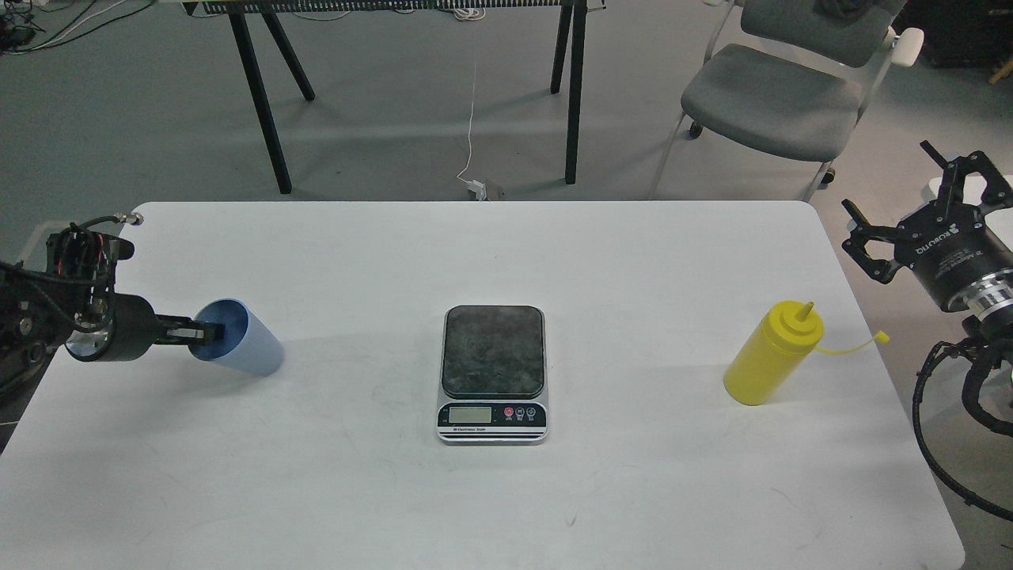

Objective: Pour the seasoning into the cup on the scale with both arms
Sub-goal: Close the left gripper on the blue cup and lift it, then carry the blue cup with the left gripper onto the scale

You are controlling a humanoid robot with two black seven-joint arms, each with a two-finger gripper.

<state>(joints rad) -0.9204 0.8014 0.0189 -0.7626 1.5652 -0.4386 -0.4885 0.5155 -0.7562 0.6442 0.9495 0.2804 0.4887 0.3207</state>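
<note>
Our white tabletop point(316, 491) stands on grey floor point(396, 119) near a grey chair point(772, 99). Our left tool point(207, 332) pinches the cup point(241, 340); our right tool point(910, 214) is spread.

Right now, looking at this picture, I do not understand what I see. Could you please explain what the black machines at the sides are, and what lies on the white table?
This one picture is taken from the robot's own head, looking down at a white table. The black parts at both edges are its two arms. The left end effector reaches into the rim of a light-blue cup and seems to grip it; the cup is tilted. The right end effector is open, empty, beyond the table's edge. A kitchen scale lies in the middle with nothing on it. A yellow seasoning bottle stands at the right, untouched.
</note>
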